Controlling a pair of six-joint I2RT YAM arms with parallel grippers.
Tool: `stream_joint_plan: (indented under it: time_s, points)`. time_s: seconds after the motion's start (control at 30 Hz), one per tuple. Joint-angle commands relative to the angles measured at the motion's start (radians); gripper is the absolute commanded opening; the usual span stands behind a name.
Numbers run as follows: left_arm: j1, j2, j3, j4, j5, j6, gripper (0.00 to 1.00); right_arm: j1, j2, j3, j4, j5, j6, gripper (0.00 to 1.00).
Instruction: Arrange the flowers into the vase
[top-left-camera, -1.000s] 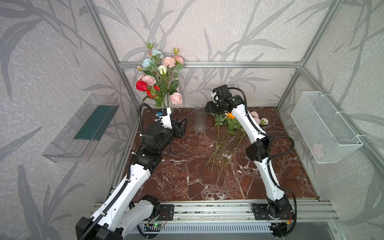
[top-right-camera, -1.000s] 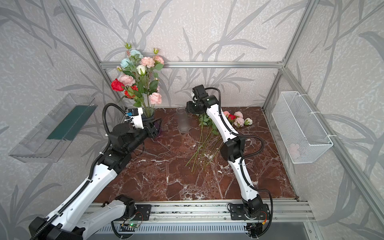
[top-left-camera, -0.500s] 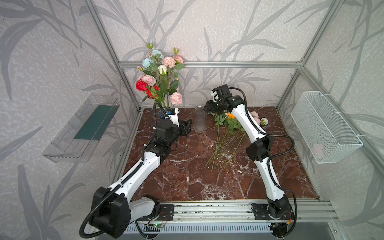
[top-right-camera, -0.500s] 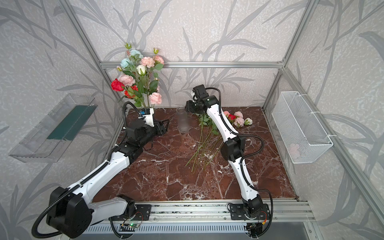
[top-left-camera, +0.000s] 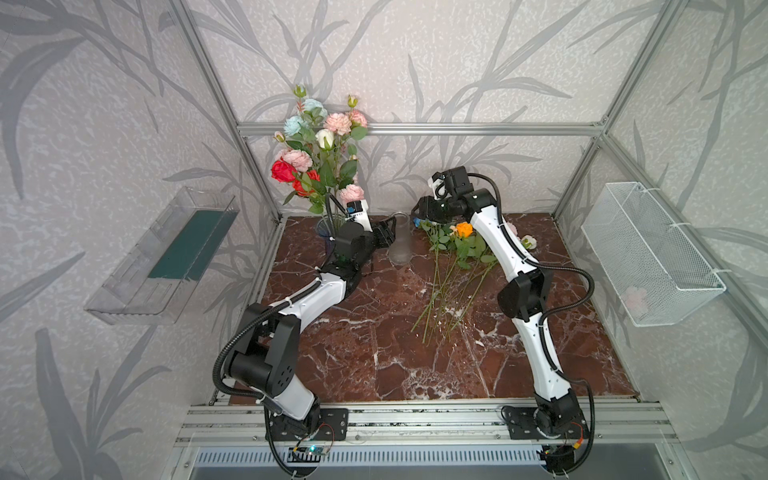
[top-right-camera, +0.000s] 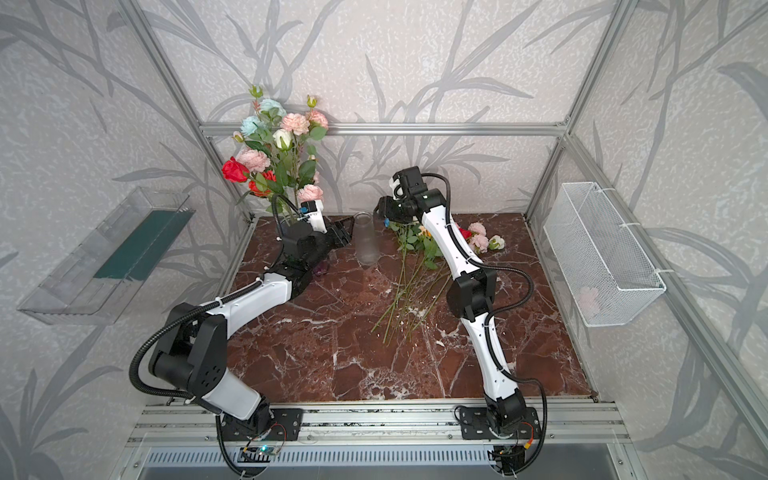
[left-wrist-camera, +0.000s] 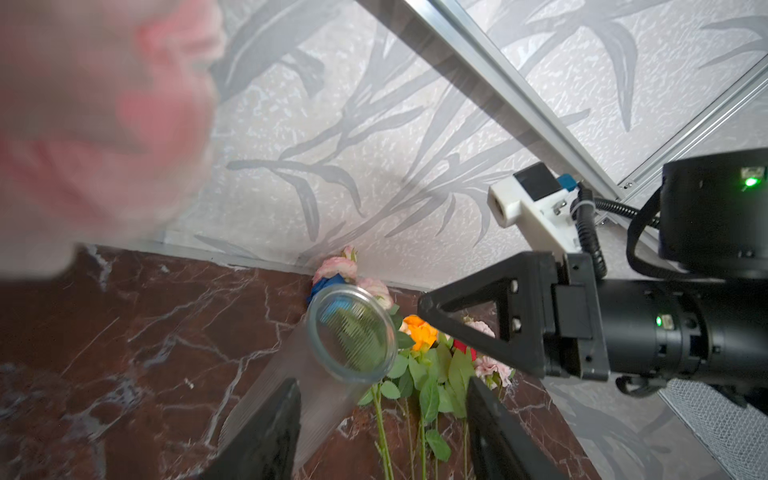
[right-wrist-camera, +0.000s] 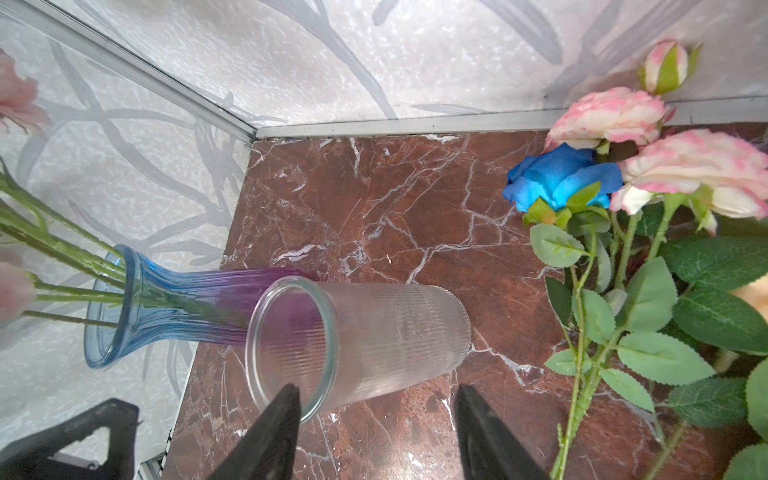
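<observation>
We are working over the table (top-left-camera: 374, 332), with the filled blue vase (right-wrist-camera: 124, 307) standing in its back-left corner. The loose flowers (top-left-camera: 449, 266) are lying between the empty clear vase (top-left-camera: 400, 241) and the right edge, their stems running toward the front edge. Their blooms are lying nearest our right claw (top-left-camera: 419, 210). It and our left claw (top-left-camera: 388, 235) are both hanging open and empty beside that vase.

The table (top-left-camera: 374, 332) is glossy, with a veined marble look. The ribbed vase (right-wrist-camera: 395, 328) is clear, faintly frosted glass; the blue vase (right-wrist-camera: 174, 299) is fluted tinted glass. Petals (right-wrist-camera: 698, 162) look like matt cloth, and leaves (right-wrist-camera: 660, 357) are matt and veined. The basket (top-left-camera: 648, 257) is white wire mesh, the tray (top-left-camera: 137, 286) clear plastic, the frame (top-left-camera: 457, 129) bare metal, and the walls (top-left-camera: 457, 62) are rough.
</observation>
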Motion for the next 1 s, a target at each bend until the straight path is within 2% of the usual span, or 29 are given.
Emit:
stream_joint_plan:
  time_s: [0.0, 0.17, 0.37, 0.7, 0.97]
  points:
    - [0.006, 0.048, 0.105, -0.041, 0.039, 0.002, 0.64, 0.001, 0.013, 0.032, 0.027, -0.047, -0.006, 0.60]
    - [0.018, 0.123, 0.262, -0.192, 0.093, 0.024, 0.65, -0.002, 0.018, 0.028, 0.021, -0.062, -0.022, 0.60]
    - [0.068, 0.213, 0.413, -0.309, 0.227, -0.007, 0.67, -0.017, -0.010, -0.027, 0.042, -0.072, -0.034, 0.60]
    - [0.081, 0.333, 0.665, -0.610, 0.249, 0.045, 0.67, -0.051, -0.058, -0.137, 0.095, -0.102, -0.033, 0.60]
    - [0.083, 0.394, 0.721, -0.646, 0.255, 0.060, 0.67, -0.062, -0.080, -0.185, 0.121, -0.116, -0.036, 0.60]
